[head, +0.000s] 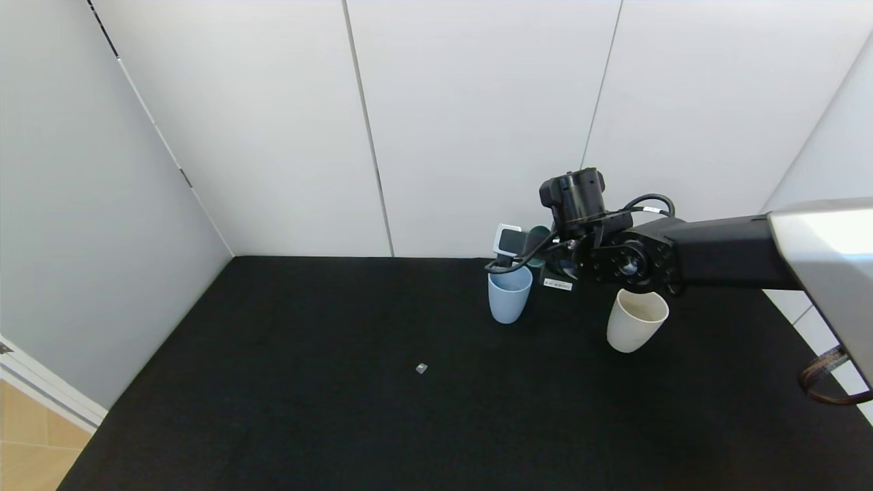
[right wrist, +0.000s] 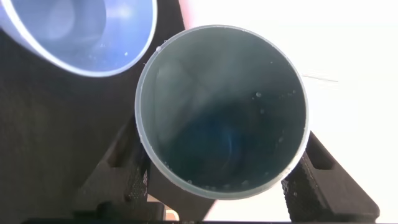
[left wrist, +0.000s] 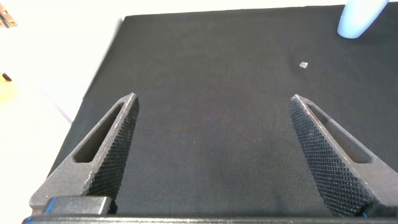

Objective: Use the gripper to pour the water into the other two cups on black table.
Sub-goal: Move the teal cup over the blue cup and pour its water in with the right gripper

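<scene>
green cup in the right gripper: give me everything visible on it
The green cup is a plain handleless tumbler with a pale mint rim and dark teal inside, matte like plastic. Droplets cling to its inner wall. The right gripper clamps it from both sides, held beside and above the blue cup. The head view mostly hides it behind the wrist.

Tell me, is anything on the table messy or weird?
One odd bit: a tiny grey scrap lies alone on the black table, nearer the camera than the light blue cup. No spill shows. The right gripper holds the green cup tipped by the blue one.
</scene>
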Available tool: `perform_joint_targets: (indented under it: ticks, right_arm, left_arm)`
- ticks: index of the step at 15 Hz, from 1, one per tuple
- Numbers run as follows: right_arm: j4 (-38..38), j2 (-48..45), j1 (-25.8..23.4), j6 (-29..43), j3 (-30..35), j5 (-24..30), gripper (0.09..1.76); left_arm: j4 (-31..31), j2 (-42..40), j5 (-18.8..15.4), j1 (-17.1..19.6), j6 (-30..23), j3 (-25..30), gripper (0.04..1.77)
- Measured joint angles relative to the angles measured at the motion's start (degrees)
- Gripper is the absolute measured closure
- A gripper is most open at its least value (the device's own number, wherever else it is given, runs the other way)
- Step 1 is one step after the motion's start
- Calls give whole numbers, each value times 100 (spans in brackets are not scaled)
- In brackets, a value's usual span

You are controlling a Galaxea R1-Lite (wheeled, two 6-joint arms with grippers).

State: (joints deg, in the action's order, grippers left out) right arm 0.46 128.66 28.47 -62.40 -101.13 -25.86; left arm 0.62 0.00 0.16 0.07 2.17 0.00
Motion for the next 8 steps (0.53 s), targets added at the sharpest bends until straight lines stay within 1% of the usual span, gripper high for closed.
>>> perform_joint_targets:
  ticks: [3, 6, 8]
  right_arm:
    - [-6, 20, 44, -306, -20, -18, 66]
    - [-26, 50, 111, -621, -38, -212, 66]
    - [-33, 72, 144, -796, -71, -230, 66]
  left_arm:
    - [0, 0, 0, 0, 4, 0, 9]
    - [0, 0, 0, 2, 2, 0, 9]
    - [-2, 0, 0, 0, 2, -2, 9]
